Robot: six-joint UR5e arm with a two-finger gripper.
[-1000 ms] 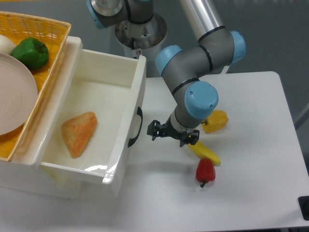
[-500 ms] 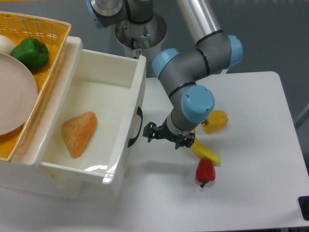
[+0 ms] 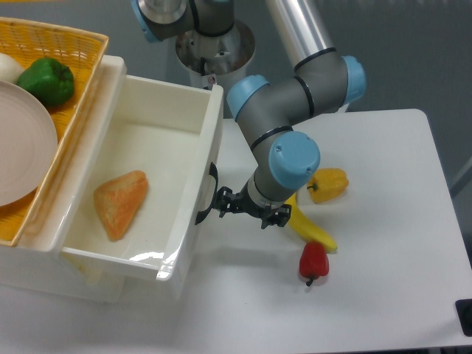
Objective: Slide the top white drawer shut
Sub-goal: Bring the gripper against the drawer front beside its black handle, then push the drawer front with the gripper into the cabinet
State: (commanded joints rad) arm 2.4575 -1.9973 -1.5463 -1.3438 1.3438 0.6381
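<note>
The top white drawer stands pulled far out of its cabinet, with its flat front panel facing right and a black curved handle on it. An orange wedge-shaped piece lies inside the tub. My gripper hangs just right of the drawer front, about level with the handle, one fingertip close to the handle. Its fingers look spread apart with nothing between them. Whether it touches the panel is not clear.
A yellow wicker basket on the cabinet holds a plate and a green pepper. On the table right of my gripper lie a banana, a yellow pepper and a red pepper. The robot base stands behind.
My gripper has moved left across the table toward the drawer front, closing most of the gap to the handle. The drawer has not visibly shifted.
</note>
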